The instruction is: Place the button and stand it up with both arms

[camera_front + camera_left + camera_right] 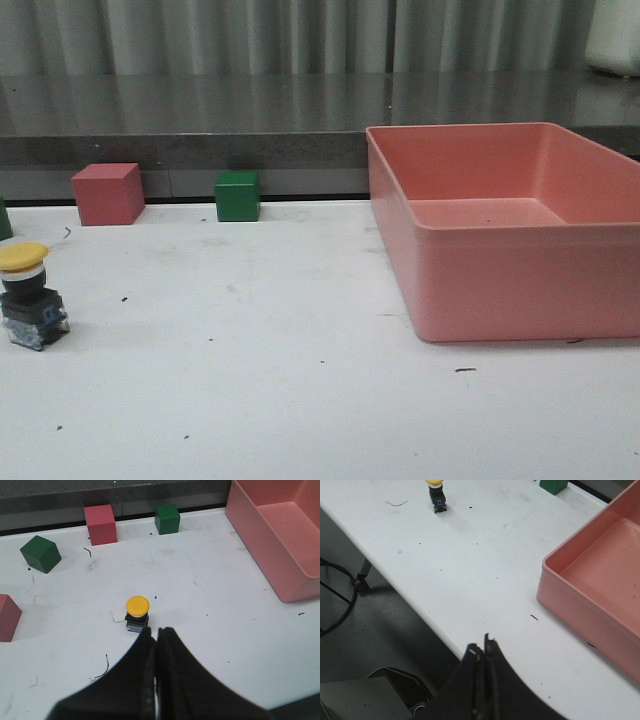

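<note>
button [137,613] upright just ahead of my left gripper [156,632] | both grippers clenched, empty; right gripper [482,650] well apart | looks done

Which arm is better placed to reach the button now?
Left, probably. The button stands upright on the table's left side, just ahead of the left gripper, whose fingers are shut. The right gripper, also shut, hangs near the table's front edge, far from it.

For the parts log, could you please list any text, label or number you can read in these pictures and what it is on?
None can be read. The push-button shows light specks on its base, too blurred to tell whether they are print. The pink bin and the cubes are plain.
</note>
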### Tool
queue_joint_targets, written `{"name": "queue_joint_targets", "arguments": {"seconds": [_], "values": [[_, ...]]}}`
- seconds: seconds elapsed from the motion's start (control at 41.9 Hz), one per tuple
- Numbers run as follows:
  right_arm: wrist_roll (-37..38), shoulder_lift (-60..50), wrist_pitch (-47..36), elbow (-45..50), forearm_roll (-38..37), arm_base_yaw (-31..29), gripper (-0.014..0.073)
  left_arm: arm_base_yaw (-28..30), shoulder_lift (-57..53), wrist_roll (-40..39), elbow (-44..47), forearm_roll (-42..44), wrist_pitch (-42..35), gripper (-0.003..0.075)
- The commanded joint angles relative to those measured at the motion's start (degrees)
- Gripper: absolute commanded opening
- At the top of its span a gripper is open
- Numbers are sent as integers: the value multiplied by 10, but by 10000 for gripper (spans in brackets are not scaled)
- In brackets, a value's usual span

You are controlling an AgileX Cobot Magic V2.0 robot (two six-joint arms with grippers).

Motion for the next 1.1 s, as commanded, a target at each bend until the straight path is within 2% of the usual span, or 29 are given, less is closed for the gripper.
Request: {"name": "queue_joint_targets", "arguments": {"seconds": [0.0,0.167,0.262,0.406,0.525,0.596,0.787,0.954,1.074], "values": [[-5,3,-37,-13,-6,1,-118,1,2,0,-13,-7,-41,-20],[-5,3,-37,-13,-6,1,-118,-1,1,0,-10,-6,-41,-20],[-5,3,-35,-13,-6,1,-118,8,-6,0,15,-7,-68,-20],[-5,3,-35,-13,-6,1,-118,56,-56,0,106,26,-210,-20],[-5,3,-35,-13,-6,1,-118,101,-124,0,239,40,-382,-20],[-5,3,-35,-13,-6,1,-118,122,-167,0,312,34,-450,-20],[-5,3,-35,-13,-6,1,-118,161,-280,0,465,-41,-532,-20],[-5,3,-35,-13,-6,1,-118,161,-343,0,531,-28,-575,-20],[-5,3,-33,-13,-6,1,-118,154,-344,0,557,-8,-612,-20]]}}
